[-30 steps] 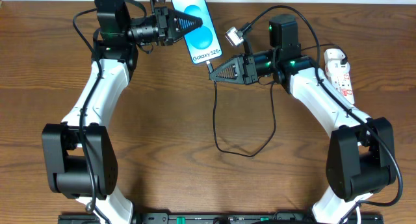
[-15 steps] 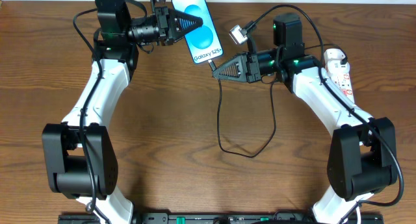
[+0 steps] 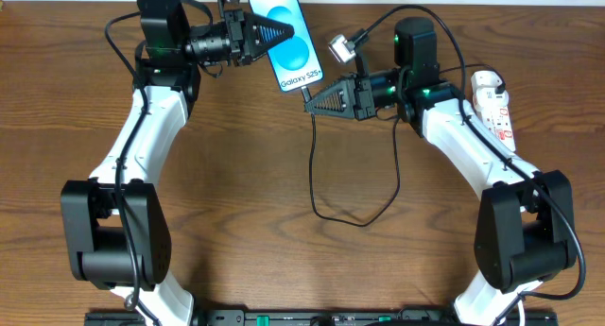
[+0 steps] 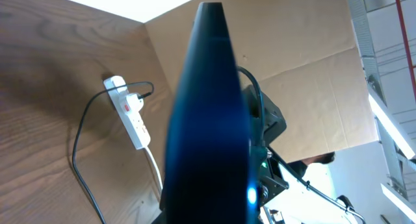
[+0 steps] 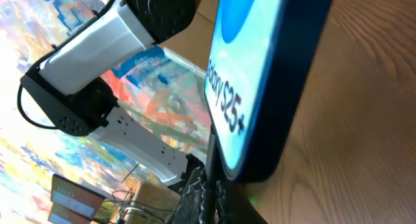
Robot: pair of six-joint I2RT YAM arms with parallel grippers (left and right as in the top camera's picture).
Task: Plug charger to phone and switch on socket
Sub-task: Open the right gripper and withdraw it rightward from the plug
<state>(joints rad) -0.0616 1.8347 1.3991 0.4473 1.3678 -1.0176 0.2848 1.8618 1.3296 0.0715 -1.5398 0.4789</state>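
From above, your right claw [image 3: 307, 94] has crept a little back toward the phone [image 3: 298, 61] since half a second ago. It is clenched on the tip of the charger [image 3: 315, 175], just at the phone's lower edge. The left claw [image 3: 284, 31] grips the phone near the far edge of the table [image 3: 236, 222].

In the left wrist view, the socket [image 4: 132, 117] lies well apart from the phone.

In the right wrist view, the tip sits under the phone's corner. I judge that a skewed push could twist the phone in the grip. Open wood is between the arms and along the left and right edges.
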